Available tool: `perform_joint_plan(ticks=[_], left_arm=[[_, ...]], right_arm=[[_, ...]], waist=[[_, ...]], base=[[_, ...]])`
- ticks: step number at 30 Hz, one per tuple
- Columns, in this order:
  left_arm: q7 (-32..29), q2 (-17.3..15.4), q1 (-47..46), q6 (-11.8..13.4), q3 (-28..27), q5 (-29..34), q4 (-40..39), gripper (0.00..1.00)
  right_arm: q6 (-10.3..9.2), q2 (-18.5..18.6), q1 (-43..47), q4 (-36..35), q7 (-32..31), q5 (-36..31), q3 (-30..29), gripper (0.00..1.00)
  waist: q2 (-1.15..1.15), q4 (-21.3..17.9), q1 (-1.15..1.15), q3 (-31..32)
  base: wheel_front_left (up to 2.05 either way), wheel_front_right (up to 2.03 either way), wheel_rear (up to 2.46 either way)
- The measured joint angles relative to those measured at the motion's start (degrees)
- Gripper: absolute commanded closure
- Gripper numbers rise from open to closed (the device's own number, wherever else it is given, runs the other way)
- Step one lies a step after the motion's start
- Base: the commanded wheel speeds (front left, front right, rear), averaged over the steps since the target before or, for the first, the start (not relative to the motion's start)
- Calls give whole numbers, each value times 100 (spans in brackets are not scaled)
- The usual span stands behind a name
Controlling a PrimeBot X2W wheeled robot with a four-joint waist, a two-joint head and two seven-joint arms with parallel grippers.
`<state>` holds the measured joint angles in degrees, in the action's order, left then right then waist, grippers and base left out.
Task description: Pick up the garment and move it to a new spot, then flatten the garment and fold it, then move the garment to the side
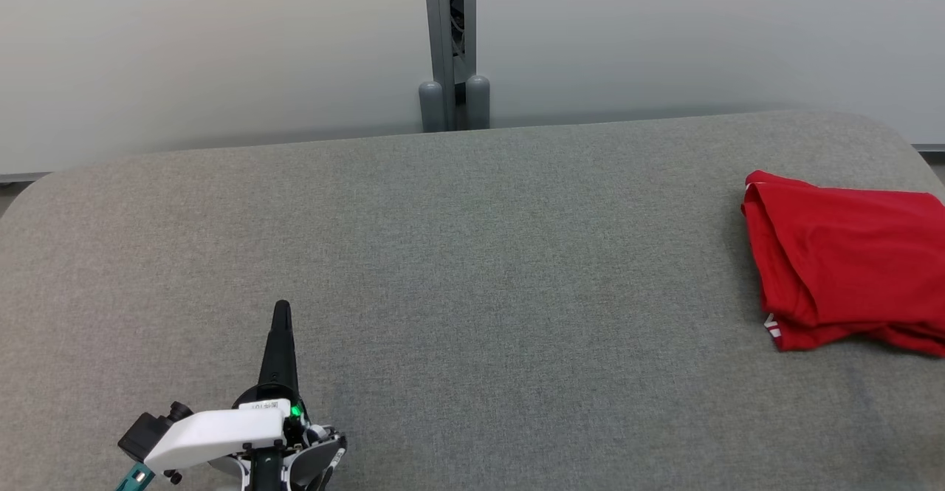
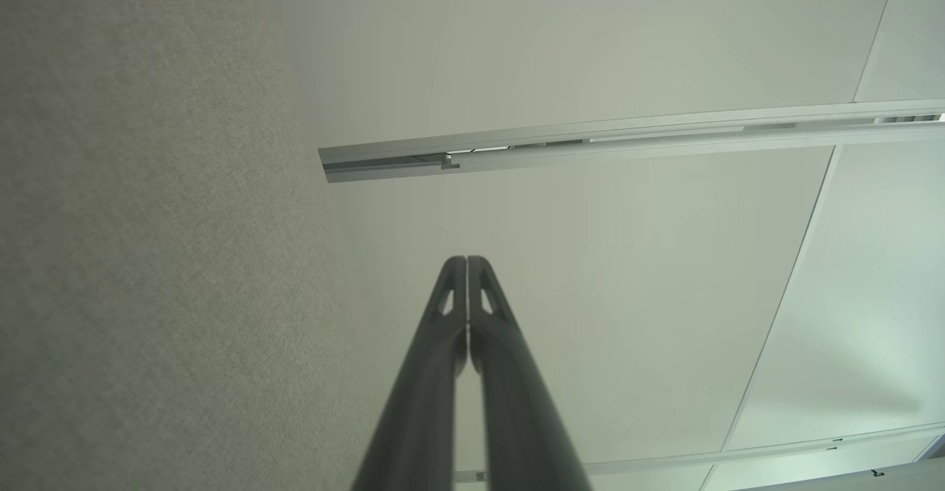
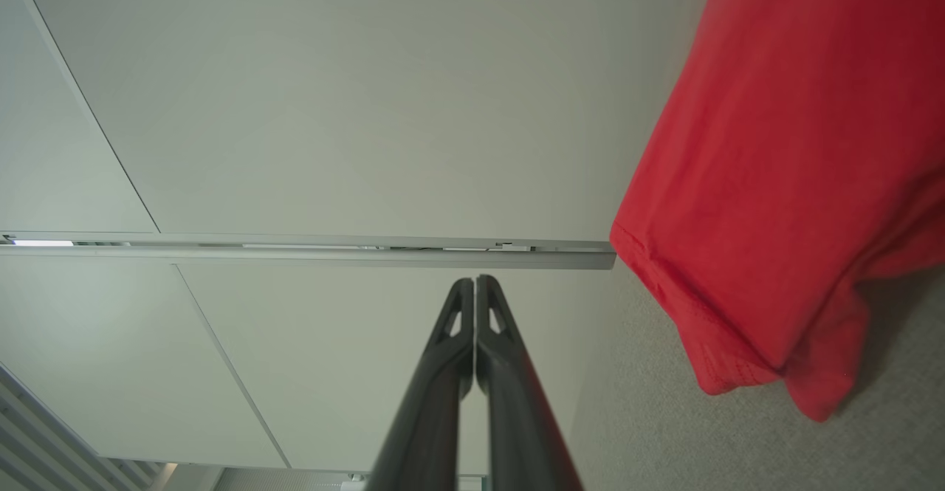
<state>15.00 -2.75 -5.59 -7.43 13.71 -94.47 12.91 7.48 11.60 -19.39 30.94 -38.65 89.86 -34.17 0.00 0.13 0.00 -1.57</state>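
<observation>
The garment (image 1: 845, 258) is a red piece of clothing, folded into a compact stack at the far right of the grey table (image 1: 472, 269), partly cut off by the head view's right edge. The right wrist view has the garment (image 3: 782, 173) close by on its right side. My left gripper (image 1: 281, 312) is at the lower left of the head view, fingers pressed together and holding nothing, far from the cloth. In its own wrist view the left gripper (image 2: 466, 261) is shut. My right gripper (image 3: 475, 280) is shut and empty, beside the garment without touching it.
The table is covered in grey felt with rounded corners. A pale wall runs behind it, with a grey upright post (image 1: 450, 44) at the middle back. The wrist views look along the wall panels and a metal rail (image 2: 590, 140).
</observation>
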Motion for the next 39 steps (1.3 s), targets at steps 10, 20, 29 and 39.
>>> perform_joint_plan(ticks=[10, 20, 29, 39], left_arm=[[0, 0, 0, 0, 0, 0, 0, 100], [0, 0, 0, 0, 0, 0, 0, 100], [0, 0, -1, 0, 0, 0, 0, 100], [0, 0, -1, 0, 0, 0, 0, 100]], right_arm=[[0, 0, 0, 0, 1, 0, -1, 100], [0, 1, 0, 0, 1, 0, -1, 100], [0, 0, 0, 1, 1, 0, 1, 100], [0, 1, 0, 1, 1, 0, -1, 100]], waist=[[0, 0, 0, 0], [0, 0, 0, 0], [0, 0, 0, 0], [0, 0, 0, 0]], base=[[0, 0, 0], [0, 0, 0], [0, 0, 0], [0, 0, 0]])
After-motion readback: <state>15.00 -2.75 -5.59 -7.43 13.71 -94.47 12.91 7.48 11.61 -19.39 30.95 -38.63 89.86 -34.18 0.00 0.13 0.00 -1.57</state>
